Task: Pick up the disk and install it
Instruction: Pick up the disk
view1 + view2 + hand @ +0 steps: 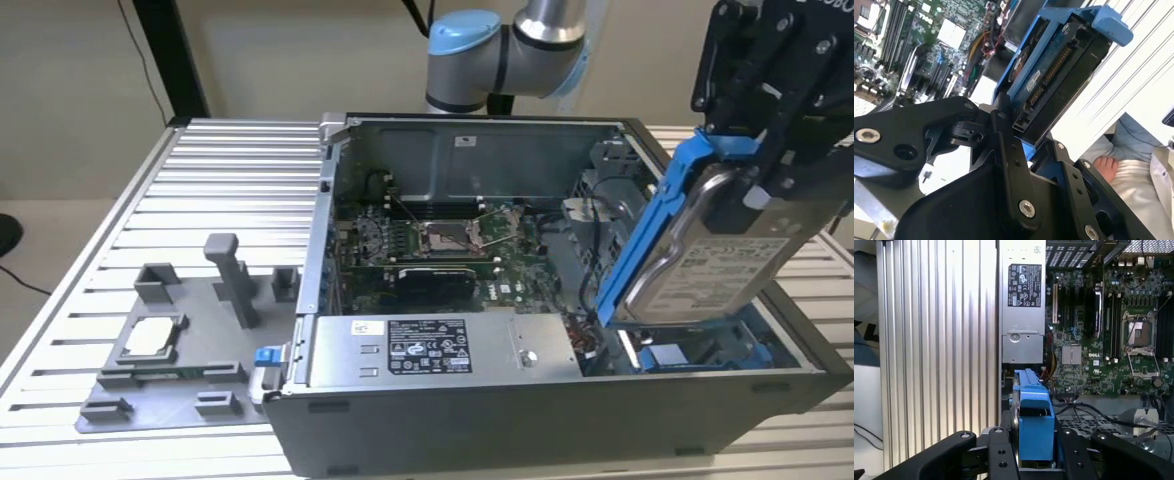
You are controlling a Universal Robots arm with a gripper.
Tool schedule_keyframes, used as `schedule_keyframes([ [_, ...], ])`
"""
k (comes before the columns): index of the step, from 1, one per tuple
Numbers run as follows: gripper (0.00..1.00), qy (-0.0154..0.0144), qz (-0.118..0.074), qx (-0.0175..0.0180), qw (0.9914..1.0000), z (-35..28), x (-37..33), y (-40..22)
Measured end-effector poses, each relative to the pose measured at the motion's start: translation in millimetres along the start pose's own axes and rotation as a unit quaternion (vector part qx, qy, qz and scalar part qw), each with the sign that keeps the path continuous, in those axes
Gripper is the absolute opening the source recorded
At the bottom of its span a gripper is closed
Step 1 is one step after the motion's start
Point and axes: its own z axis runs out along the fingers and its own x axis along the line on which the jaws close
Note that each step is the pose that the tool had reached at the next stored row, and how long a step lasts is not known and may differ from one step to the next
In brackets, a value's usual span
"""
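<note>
Tool (771, 185): clamped on the upper end of the disk (701, 262). The disk hangs steeply tilted, long axis running down from the tool. Directly beneath: corner bay with blue fittings (663, 355) inside the open case (534, 420), walls close on two sides. Farther off: power supply (427, 348), then motherboard (441, 240). Free room upward and sideways.

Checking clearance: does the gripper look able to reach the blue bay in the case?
Likely yes: the case is open, and the gripper holds the disk tilted just above that bay.
</note>
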Motion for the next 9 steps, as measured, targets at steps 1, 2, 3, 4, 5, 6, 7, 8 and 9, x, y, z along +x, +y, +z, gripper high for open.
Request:
schedule_keyframes([
  [1,0.00,-0.0001,0.000,0.0000,1.00000,0.8,0.4,-4.5],
  [2,0.00,-0.0001,0.000,0.0000,1.00000,1.6,0.7,-9.1],
  [3,0.00,-0.0001,0.000,0.0000,1.00000,2.3,0.9,-13.6],
  [4,0.00,0.0001,0.000,0.0000,1.00000,3.0,1.3,-18.4],
  [5,0.00,0.0000,0.000,0.0000,1.00000,4.0,1.8,-22.4],
  [6,0.00,0.0000,0.000,0.0000,1.00000,5.1,2.1,-25.9],
  [7,0.00,-0.0001,0.000,0.0000,1.00000,6.4,2.3,-29.2],
  [8,0.00,0.0000,0.000,0.0000,1.00000,7.5,2.4,-32.7],
  [9,0.00,0.0000,0.000,0.0000,1.00000,8.7,2.5,-36.1],
])
